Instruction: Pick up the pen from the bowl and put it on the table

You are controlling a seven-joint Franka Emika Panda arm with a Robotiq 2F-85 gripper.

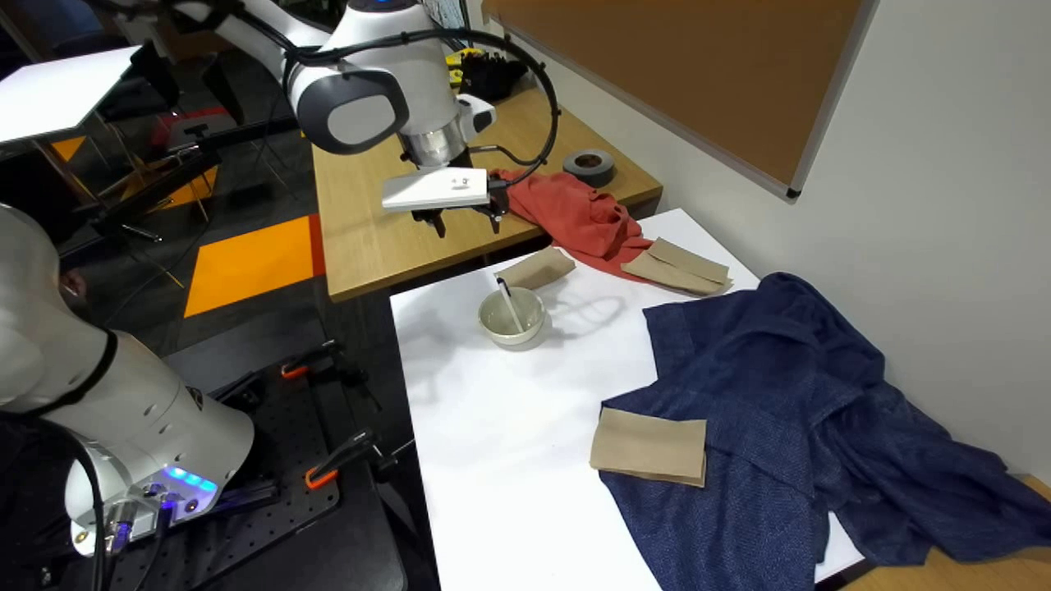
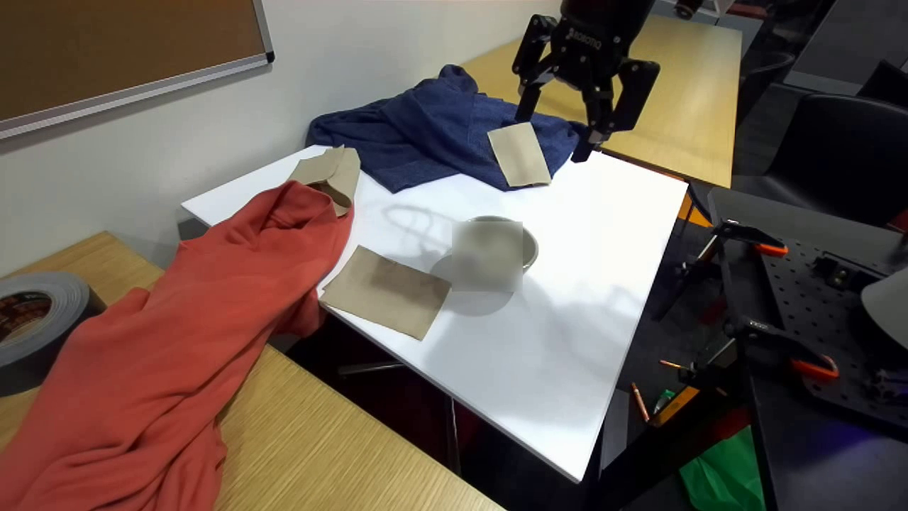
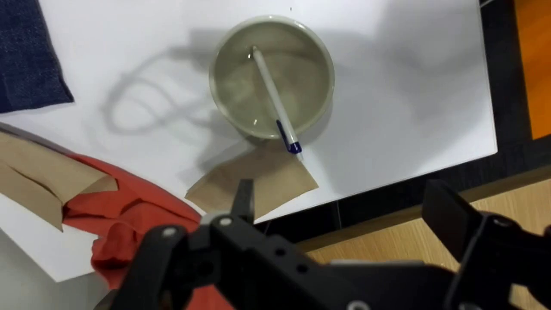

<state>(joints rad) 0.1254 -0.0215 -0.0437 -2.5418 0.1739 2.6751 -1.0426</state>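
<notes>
The white pen (image 3: 275,97) with a dark blue clip end leans in the round beige bowl (image 3: 230,88), its clip end over the rim. In an exterior view the pen (image 1: 510,305) also sticks out of the bowl (image 1: 494,323). In an exterior view a blurred square covers much of the bowl (image 2: 529,248), and the pen cannot be made out. The bowl stands on the white table (image 1: 493,427). My gripper (image 3: 340,189) is open and empty, its fingers wide apart. In an exterior view the gripper (image 1: 468,226) hangs above the wooden tabletop's edge, higher than the bowl and apart from it.
A brown paper piece (image 3: 258,185) lies beside the bowl under the pen's end. A red cloth (image 1: 575,217), folded brown papers (image 1: 677,267) and a dark blue cloth (image 1: 764,410) lie around. A grey tape roll (image 1: 589,167) sits on the wooden tabletop (image 1: 361,213), near the wall.
</notes>
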